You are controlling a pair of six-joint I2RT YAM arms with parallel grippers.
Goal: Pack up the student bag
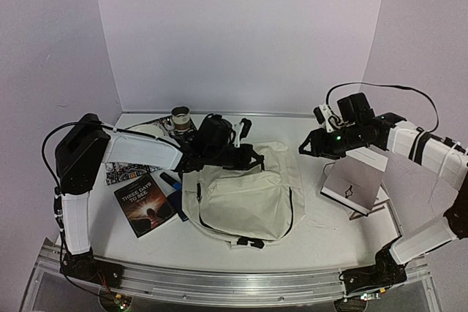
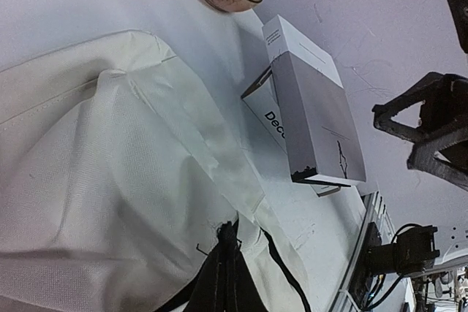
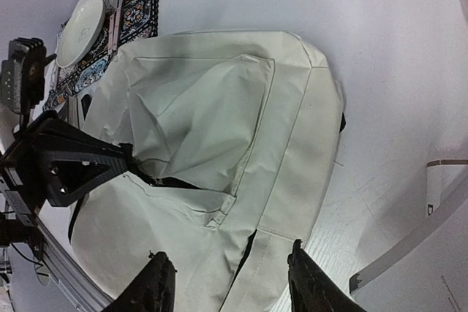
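The student bag (image 1: 245, 195) lies flat in the middle of the table, cream fabric with black zippers and straps. My left gripper (image 1: 245, 155) is at its far top edge, fingers shut on a pinch of the bag's fabric (image 2: 228, 250) beside a black strap. In the right wrist view the student bag (image 3: 219, 107) fills the middle of the frame and the left gripper (image 3: 128, 155) grips it at a raised fold. My right gripper (image 3: 228, 275) hovers open above the bag's right side, nothing between its fingers (image 3: 157, 283). From above, the right gripper (image 1: 303, 147) is off the bag's far right corner.
A white box (image 1: 356, 180) stands right of the bag, over a flat white carton (image 2: 274, 118). A dark book (image 1: 145, 206) and a blue item (image 1: 175, 188) lie to the left. A cup (image 1: 180, 117) and a plate (image 1: 146, 131) sit on a patterned mat at the back left.
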